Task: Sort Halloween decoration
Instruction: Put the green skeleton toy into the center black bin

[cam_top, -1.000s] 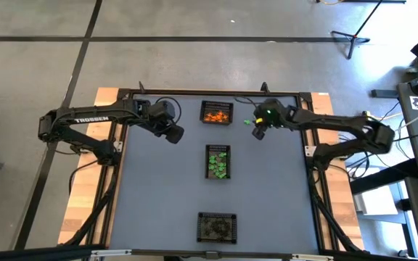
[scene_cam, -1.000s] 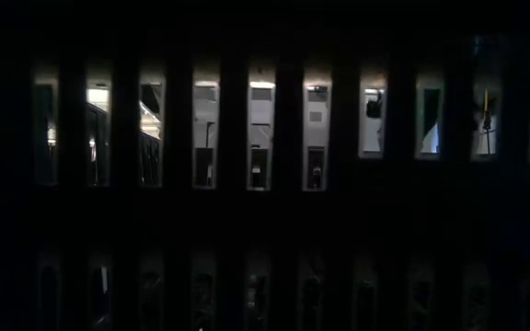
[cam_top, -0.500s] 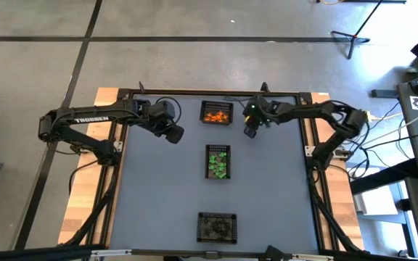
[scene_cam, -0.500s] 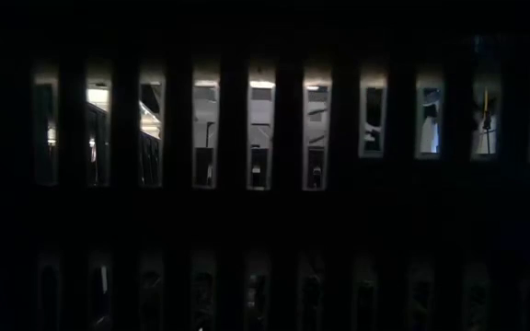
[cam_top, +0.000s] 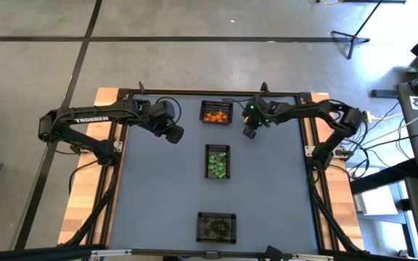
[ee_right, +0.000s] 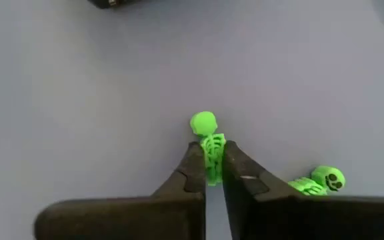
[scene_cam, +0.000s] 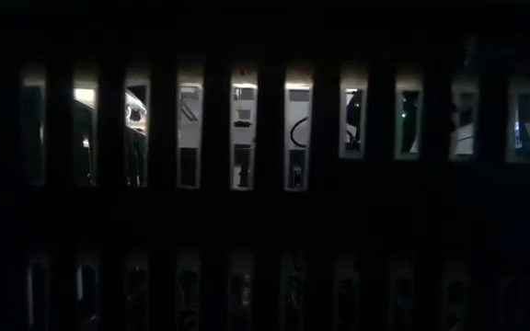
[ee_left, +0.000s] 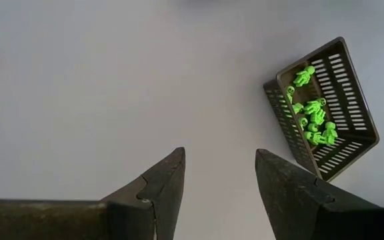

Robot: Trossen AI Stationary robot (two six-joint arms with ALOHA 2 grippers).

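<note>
Step in hand: pick of loose green piece. Right end effector (ee_right: 214,175) clamped on green skeleton (ee_right: 209,148), upper centre-right of high view, beside orange basket (cam_top: 216,112); second green skeleton (ee_right: 320,181) lies just beside on worktop (cam_top: 158,188). Next move, by judgement: lift, carry to green basket (cam_top: 218,161) at frame centre, drop in. Left end effector (ee_left: 220,181) open, empty, waiting upper left. Black basket (cam_top: 216,227) at lower centre. Worktop plain grey; concrete floor around; low view blocked by dark slats.

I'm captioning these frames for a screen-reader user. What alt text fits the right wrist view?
The right gripper is shut on a tiny green skeleton, its skull poking out above the fingertips, over the grey table. A second green skeleton lies on the table beside one finger.
</note>
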